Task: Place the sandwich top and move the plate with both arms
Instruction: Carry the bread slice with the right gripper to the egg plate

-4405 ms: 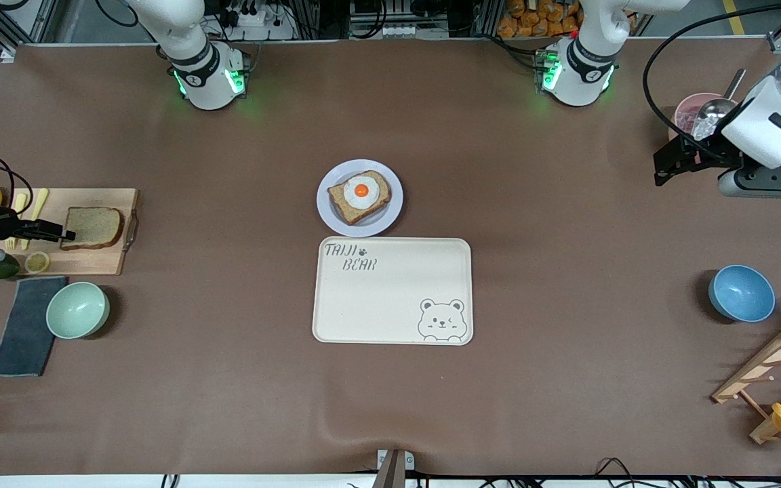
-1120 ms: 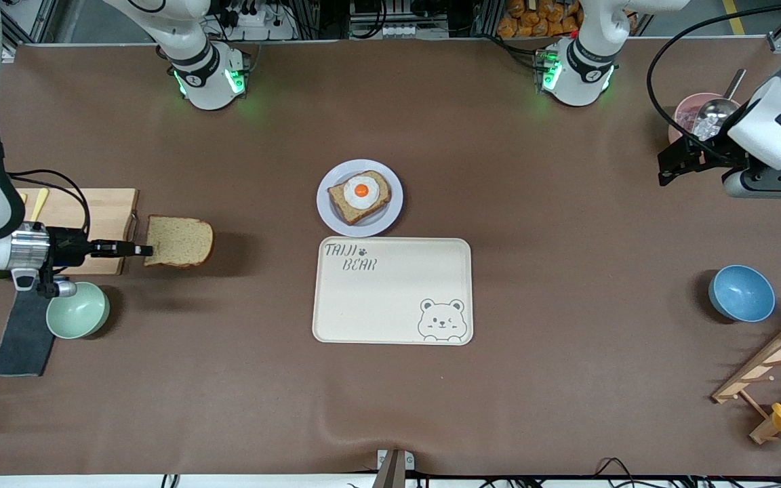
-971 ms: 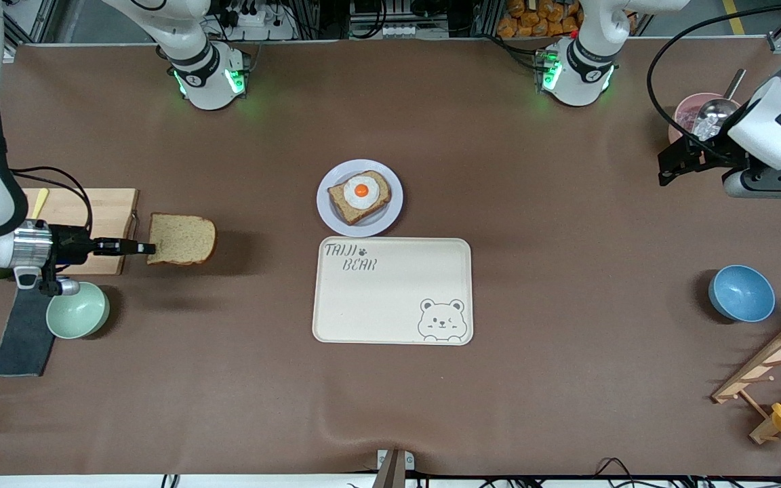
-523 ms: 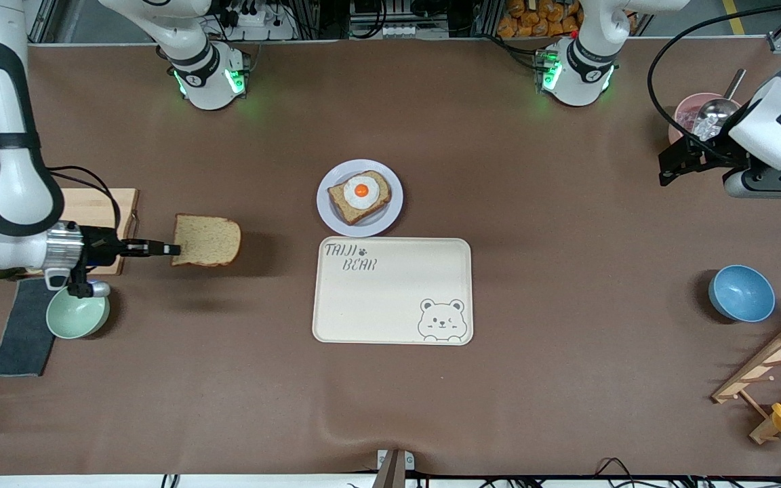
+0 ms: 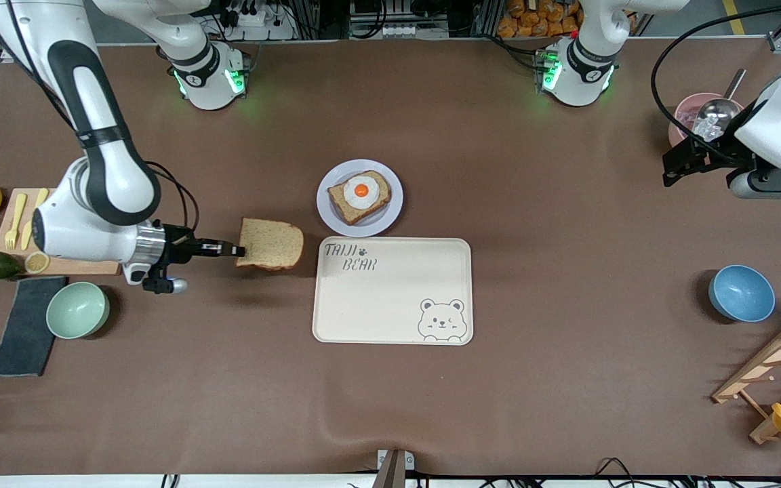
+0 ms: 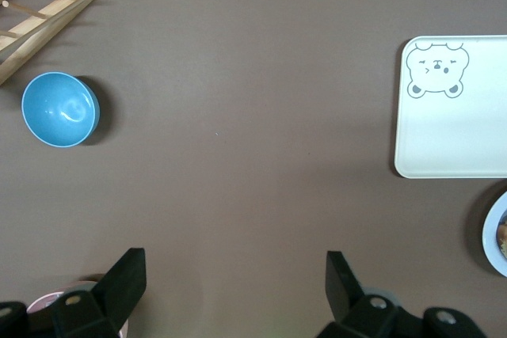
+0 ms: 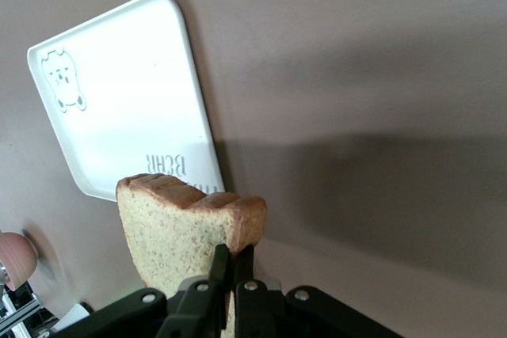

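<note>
Clearly the right gripper (image 5: 236, 251) pinches only the sandwich top (image 5: 271, 244) by its edge; the slice could sag or slip free. The left gripper (image 6: 235, 279) waits spread, seemingly over bare table.

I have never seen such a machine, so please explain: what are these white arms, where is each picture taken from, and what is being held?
These are two robot arms standing at a brown table. The wide picture looks down from a high camera facing them; the other two come from cameras on the arms' wrists.

The right pincer is shut on a plain bread slice, carried in the air beside the cream tray. The right wrist view shows this slice close up.

On the round plate, farther from the front camera than the tray, lies bread with a fried egg.

The left pincer waits open and empty, near a pink bowl. A blue bowl and a green bowl also stand there.
</note>
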You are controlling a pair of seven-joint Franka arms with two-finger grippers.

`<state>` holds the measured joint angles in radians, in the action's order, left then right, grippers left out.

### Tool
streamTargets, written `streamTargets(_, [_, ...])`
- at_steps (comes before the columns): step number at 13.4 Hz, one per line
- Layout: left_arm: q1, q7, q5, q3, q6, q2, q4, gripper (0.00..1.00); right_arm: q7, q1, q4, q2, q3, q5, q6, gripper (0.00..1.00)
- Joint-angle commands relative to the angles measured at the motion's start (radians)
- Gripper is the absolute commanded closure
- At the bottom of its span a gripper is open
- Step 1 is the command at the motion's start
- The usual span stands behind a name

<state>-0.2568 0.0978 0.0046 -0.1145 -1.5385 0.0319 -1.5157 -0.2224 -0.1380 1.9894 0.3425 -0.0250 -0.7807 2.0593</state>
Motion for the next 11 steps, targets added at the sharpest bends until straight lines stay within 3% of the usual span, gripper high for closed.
streamTargets(1, [0.002, -0.004, -0.014, 0.001, 0.003, 0.002, 0.009, 0.00, 0.009, -0.043, 0.061, -0.051, -0.013, -0.049, 0.015, 1.00])
streamTargets(8, [-0.005, 0.002, -0.014, 0.003, -0.005, 0.020, 0.006, 0.00, 0.008, -0.205, 0.219, -0.112, -0.012, -0.179, 0.194, 1.00])
streamTargets(11, [-0.001, 0.010, -0.011, 0.004, 0.003, 0.014, 0.006, 0.00, 0.009, -0.251, 0.262, -0.134, -0.012, -0.193, 0.237, 1.00])
